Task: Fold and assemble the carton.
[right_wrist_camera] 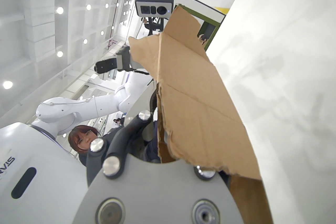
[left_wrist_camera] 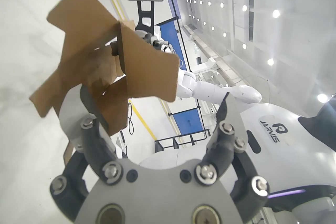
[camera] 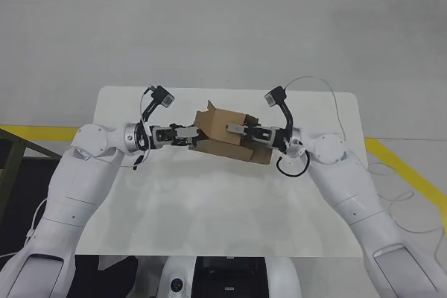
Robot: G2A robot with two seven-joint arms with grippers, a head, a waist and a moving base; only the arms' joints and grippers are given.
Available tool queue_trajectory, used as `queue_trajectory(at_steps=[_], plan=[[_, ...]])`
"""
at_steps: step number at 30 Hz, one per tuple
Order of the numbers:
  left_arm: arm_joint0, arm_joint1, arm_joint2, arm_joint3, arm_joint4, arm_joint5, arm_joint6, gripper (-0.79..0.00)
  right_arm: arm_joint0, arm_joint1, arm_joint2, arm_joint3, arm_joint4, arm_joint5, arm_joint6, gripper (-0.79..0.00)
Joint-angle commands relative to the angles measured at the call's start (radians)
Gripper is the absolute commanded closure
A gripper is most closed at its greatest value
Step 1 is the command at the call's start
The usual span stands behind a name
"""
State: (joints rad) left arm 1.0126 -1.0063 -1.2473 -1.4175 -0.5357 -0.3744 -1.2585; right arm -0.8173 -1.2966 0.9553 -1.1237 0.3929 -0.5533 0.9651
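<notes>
The carton (camera: 225,135) hangs half-open over the far middle of the bench (camera: 208,216), flaps splayed, between both grippers. The right gripper (right_wrist_camera: 157,104) pinches a wall edge, jaws pressed together. The left gripper (left_wrist_camera: 157,104) has its jaws spread wide, one finger against a flap. The bench stretches broadly toward its near edge

Top view overhead, facing down; wrist views close, facing each other across the carton (camera: 225,134).

Brown cardboard carton (camera: 214,123), half-folded with flaps splayed, apparently held aloft.
</notes>
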Motion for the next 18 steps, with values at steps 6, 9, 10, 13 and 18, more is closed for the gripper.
queue_trajectory(at_steps=[6, 9, 10, 13, 18], plan=[[0.001, 0.001, 0.000, -0.010, -0.029, 0.007, -0.031, -0.785, -0.001, -0.001, 0.012, 0.008, 0.010, 0.028, -0.030, 0.000], [0.004, 0.001, 0.005, -0.013, -0.032, 0.009, -0.042, -0.785, 0.000, -0.004, 0.011, 0.013, 0.016, 0.034, -0.037, 0.000], [0.005, 0.001, 0.008, -0.013, -0.033, 0.012, -0.043, -0.785, 0.001, -0.005, 0.010, 0.015, 0.018, 0.035, -0.039, 0.000], [0.004, -0.001, 0.018, -0.017, -0.036, 0.018, -0.050, -0.785, 0.003, -0.008, 0.008, 0.019, 0.021, 0.041, -0.045, 0.000], [0.000, -0.004, 0.034, -0.024, -0.032, 0.024, -0.047, -0.785, 0.003, -0.011, 0.005, 0.019, 0.019, 0.043, -0.057, 0.000]])
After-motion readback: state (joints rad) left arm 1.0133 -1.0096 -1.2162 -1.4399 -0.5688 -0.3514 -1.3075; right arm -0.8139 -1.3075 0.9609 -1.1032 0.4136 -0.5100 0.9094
